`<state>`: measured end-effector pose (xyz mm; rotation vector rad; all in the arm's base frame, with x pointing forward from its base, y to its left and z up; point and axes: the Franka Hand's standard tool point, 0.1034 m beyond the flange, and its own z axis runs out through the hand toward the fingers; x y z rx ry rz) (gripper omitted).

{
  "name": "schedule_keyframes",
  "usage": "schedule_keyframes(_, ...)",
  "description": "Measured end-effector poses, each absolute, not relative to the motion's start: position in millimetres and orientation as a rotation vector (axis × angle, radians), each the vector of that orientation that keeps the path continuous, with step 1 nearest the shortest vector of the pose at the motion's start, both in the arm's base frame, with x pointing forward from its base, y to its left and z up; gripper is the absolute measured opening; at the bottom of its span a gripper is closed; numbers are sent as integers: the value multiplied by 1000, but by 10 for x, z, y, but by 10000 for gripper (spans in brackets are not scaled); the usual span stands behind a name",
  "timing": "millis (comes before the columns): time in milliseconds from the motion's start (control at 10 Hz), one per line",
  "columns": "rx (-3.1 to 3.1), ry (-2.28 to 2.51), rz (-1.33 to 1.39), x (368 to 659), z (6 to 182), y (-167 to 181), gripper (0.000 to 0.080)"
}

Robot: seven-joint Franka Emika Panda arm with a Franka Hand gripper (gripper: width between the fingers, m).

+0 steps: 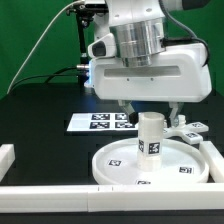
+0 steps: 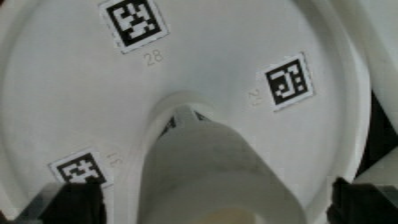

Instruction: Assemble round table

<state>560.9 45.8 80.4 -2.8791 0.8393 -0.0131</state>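
Note:
The large round disc (image 1: 150,160) lies flat on the black table near the front. The short cylinder leg (image 1: 150,135) stands upright at the disc's middle. My gripper (image 1: 151,112) is straight above it with a finger on each side of the leg's top. In the wrist view the leg (image 2: 222,165) rises between the two dark fingers (image 2: 71,205), with a narrow gap on each side, so the gripper (image 2: 217,212) is open around it. The tagged disc (image 2: 196,60) fills the view below. The small cross-shaped foot piece (image 1: 188,132) lies behind the disc at the exterior view's right.
The marker board (image 1: 100,122) lies behind the disc. A white border wall runs along the front (image 1: 60,200) and another stands at the exterior view's left (image 1: 8,158). A green backdrop stands at the back.

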Motion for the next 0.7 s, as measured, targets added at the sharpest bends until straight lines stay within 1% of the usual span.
schedule_keyframes(200, -2932, 636, -28, 5609, 798, 439, 647)
schedule_keyframes(600, -3076, -267, -75, 5643, 819, 465, 649)
schedule_keyframes(700, -3067, -350, -77, 5643, 816, 441, 649)
